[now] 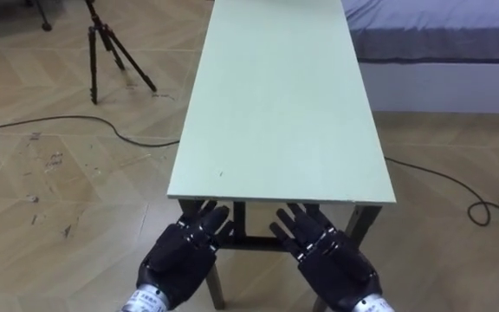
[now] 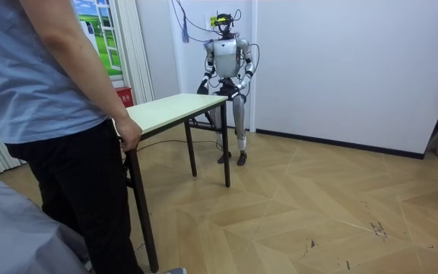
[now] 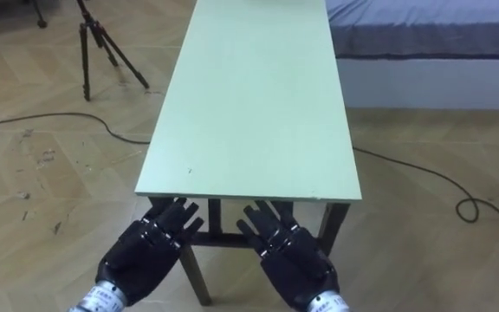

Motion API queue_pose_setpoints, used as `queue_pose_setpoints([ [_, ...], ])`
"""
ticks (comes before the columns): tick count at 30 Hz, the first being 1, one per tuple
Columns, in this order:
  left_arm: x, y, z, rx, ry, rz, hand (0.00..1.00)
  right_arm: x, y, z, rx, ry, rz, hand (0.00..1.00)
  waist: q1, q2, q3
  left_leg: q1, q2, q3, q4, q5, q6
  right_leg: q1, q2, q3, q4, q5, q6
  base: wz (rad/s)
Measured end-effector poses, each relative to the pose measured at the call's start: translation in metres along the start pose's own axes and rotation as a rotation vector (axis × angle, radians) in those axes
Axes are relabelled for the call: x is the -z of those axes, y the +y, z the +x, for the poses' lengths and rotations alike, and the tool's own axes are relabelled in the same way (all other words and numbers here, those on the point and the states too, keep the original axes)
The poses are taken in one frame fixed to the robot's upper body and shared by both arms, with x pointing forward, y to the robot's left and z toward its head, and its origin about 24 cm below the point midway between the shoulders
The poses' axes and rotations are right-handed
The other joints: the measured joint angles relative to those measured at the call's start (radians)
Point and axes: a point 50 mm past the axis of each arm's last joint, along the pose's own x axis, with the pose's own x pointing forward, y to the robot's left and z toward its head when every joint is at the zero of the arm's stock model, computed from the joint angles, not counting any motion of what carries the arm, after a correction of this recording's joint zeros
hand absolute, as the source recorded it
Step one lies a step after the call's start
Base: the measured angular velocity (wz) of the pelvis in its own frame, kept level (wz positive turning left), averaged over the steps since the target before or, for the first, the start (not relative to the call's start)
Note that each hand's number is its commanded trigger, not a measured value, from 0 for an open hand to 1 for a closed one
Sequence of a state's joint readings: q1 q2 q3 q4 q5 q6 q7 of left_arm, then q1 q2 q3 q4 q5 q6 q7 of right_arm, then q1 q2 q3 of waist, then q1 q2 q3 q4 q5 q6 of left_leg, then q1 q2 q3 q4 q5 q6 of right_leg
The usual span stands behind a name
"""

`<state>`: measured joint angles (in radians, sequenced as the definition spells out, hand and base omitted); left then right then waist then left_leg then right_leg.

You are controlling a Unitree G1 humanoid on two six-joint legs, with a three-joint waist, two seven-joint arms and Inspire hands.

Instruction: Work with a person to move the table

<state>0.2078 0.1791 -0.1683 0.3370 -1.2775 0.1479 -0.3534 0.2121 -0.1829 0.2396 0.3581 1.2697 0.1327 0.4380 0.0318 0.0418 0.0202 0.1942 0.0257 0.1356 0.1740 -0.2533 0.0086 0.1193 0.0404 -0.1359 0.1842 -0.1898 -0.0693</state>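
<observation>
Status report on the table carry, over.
Left hand, right hand open, fingertips at near edge of table. Person's hand holds far end. Bed right, tripod left, cable on floor.

Wood floor, white wall, grey bed

Low in the frame, the left hand and right hand are glossy black with ribbed fingers, each ending in a silver wrist cuff. Upper middle of the room view, the robot's body is silver-white with dark joints. At left, the person wears a pale blue short-sleeved shirt and black trousers.
</observation>
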Motion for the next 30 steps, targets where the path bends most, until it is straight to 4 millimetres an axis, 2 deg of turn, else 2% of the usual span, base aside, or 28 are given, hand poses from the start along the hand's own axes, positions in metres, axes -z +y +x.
queue_pose_setpoints([
  [3, 0.000, 0.001, 0.000, -0.019, -0.007, -0.058, 0.00, -0.006, -0.002, -0.001, 0.015, -0.011, 0.015, 0.00, 0.000, -0.005, -0.0003, 0.005, -0.001, 0.003, -0.005, 0.000, 0.000, 0.001, 0.000, 0.002, 0.000, -0.001, 0.001, -0.01],
  [10, -0.003, 0.006, -0.002, -0.050, -0.003, -0.143, 0.00, -0.014, -0.007, -0.003, 0.051, -0.047, 0.068, 0.00, 0.001, -0.015, -0.0075, 0.012, 0.000, 0.010, -0.005, 0.000, 0.000, 0.003, 0.002, 0.012, 0.002, -0.001, 0.001, -0.05],
  [18, -0.002, 0.006, -0.002, -0.053, -0.004, -0.220, 0.00, -0.019, -0.005, 0.001, 0.071, -0.064, 0.111, 0.00, 0.001, -0.017, -0.0067, 0.014, 0.002, 0.015, -0.006, 0.000, 0.000, 0.003, 0.003, 0.011, 0.001, -0.001, 0.000, 0.00],
  [30, -0.002, 0.006, -0.002, -0.053, 0.000, -0.226, 0.00, -0.021, -0.002, 0.006, 0.085, -0.084, 0.178, 0.00, 0.003, -0.022, -0.0051, 0.011, 0.001, 0.012, -0.006, 0.000, 0.000, 0.002, 0.003, 0.011, -0.003, -0.001, 0.000, 0.00],
])
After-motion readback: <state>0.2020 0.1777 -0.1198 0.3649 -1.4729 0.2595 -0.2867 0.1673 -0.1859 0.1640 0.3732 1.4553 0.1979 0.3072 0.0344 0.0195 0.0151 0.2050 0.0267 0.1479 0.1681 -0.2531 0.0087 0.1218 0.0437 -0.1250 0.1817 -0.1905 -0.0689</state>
